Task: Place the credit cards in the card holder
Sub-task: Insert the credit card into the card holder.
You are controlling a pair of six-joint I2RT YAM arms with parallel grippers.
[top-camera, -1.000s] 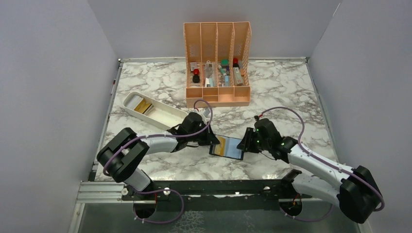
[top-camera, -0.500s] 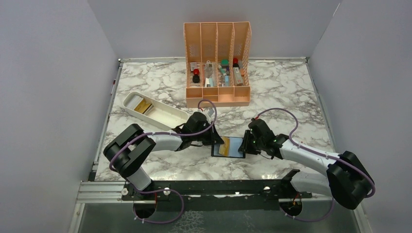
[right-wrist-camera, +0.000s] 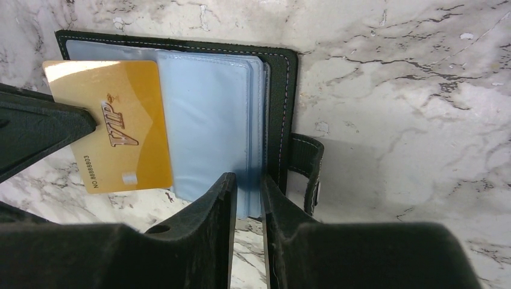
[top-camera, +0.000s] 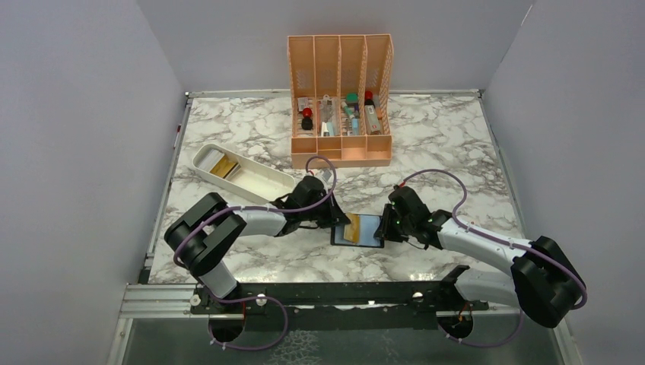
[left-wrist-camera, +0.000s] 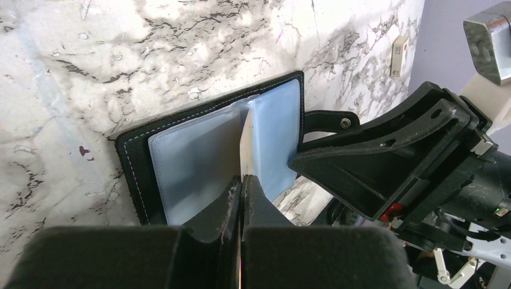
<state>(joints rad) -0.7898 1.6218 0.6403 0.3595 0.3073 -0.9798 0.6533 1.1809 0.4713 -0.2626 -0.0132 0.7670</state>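
The black card holder (top-camera: 365,230) lies open on the marble, its bluish pocket leaves up; it also shows in the left wrist view (left-wrist-camera: 135,162) and the right wrist view (right-wrist-camera: 281,90). My left gripper (top-camera: 339,220) (left-wrist-camera: 242,180) is shut on a gold credit card (right-wrist-camera: 120,132) marked VIP. It holds the card on edge (left-wrist-camera: 246,141) over the holder's left pockets. My right gripper (top-camera: 385,224) (right-wrist-camera: 247,179) is at the holder's right side, its jaws nearly together around the near edge of the stacked pocket leaves (right-wrist-camera: 211,120). The clasp tab (right-wrist-camera: 304,162) lies beside it.
An oblong white tray (top-camera: 251,182) with more gold cards (top-camera: 222,166) lies at the left. A tall orange slotted organiser (top-camera: 340,148) with small items stands at the back. Grey walls close in the table on three sides.
Over the last second my right gripper moved down onto the holder's right edge, and my left gripper carried the gold card a little right over the pockets. Hardly anything moved in the last half second.
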